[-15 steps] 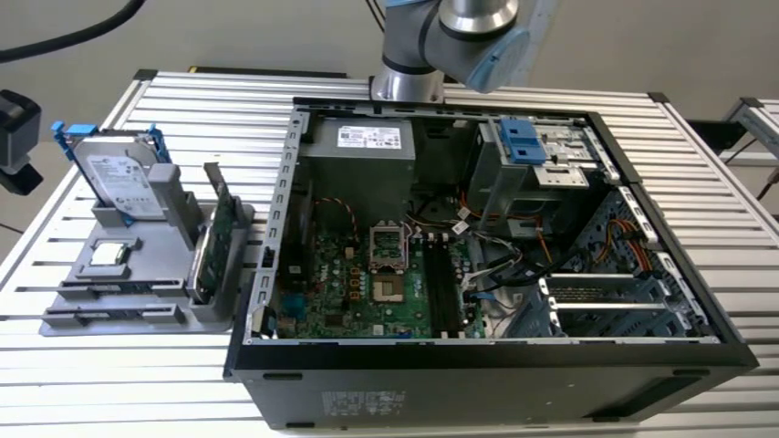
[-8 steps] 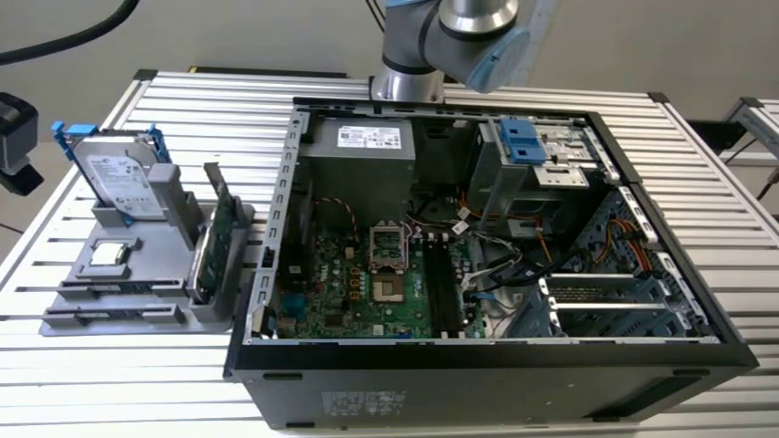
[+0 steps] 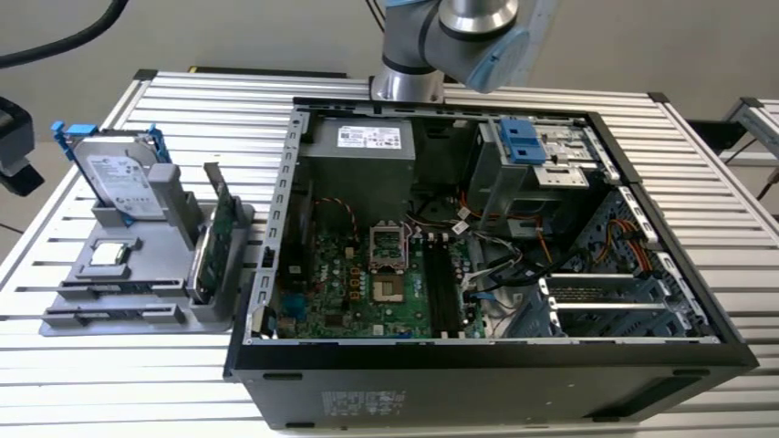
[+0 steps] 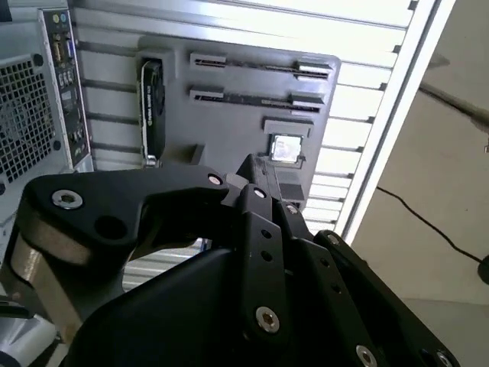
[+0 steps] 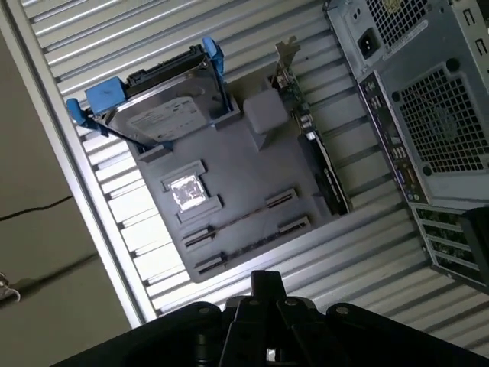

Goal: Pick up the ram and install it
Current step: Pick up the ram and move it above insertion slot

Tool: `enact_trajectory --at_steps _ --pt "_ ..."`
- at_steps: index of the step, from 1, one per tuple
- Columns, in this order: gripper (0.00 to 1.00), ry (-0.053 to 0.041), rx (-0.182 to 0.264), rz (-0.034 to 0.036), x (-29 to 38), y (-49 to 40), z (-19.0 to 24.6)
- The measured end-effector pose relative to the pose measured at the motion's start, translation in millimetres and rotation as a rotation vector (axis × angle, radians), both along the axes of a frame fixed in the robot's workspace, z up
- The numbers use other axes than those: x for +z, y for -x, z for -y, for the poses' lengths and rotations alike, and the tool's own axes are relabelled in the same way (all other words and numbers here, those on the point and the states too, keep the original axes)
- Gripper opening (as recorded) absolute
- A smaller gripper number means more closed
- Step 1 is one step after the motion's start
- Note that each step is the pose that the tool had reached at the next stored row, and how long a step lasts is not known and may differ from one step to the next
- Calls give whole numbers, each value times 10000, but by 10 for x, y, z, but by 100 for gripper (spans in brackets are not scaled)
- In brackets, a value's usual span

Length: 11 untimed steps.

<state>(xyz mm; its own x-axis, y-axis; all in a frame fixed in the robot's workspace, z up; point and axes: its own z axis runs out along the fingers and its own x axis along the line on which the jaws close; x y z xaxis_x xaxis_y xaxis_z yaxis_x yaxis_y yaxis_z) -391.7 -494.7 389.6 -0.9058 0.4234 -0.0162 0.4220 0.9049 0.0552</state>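
Note:
Two thin ram [image 5: 238, 218] sticks stand edge-on in slotted holders at the near end of the grey tray [image 5: 252, 164]. They show as dark lines in the second wrist view, ram [image 4: 258, 66], and in the exterior view, ram [image 3: 116, 289]. My gripper [image 5: 266, 283] hangs high above the table beside the tray, well apart from the sticks, with its black fingers shut and nothing between them. Its linkage, the gripper [image 4: 256, 172], covers the lower half of the second wrist view. The motherboard's black slots [image 3: 444, 292] lie inside the open computer case [image 3: 487, 351].
On the tray also stand a silver hard drive [image 3: 119, 178] in a blue bracket, a green circuit card [image 3: 217, 242] on edge and a square processor chip [image 3: 109, 254]. The arm [image 3: 451, 36] rises behind the case. Cables and a drive cage fill the case's right side.

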Motion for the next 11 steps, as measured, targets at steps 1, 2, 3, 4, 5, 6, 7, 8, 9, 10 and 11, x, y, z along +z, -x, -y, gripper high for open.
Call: enact_trajectory --at_steps 1,2,3,4,5,6,7,8,9,10,11 --pt "0 0 -83 1 0 0 0" --pt "0 0 -166 0 0 0 0" --pt "0 0 -248 0 0 1 0" --pt "0 0 -336 0 0 1 0" --pt "0 0 -421 0 0 2 0" --pt "0 0 -509 0 0 2 0" --pt "0 0 -601 -1 0 3 0" --pt "0 0 -695 0 0 4 0" --pt "0 0 -792 0 0 4 0" --pt "0 0 -889 0 0 5 0" --pt "0 0 -990 0 0 6 0"
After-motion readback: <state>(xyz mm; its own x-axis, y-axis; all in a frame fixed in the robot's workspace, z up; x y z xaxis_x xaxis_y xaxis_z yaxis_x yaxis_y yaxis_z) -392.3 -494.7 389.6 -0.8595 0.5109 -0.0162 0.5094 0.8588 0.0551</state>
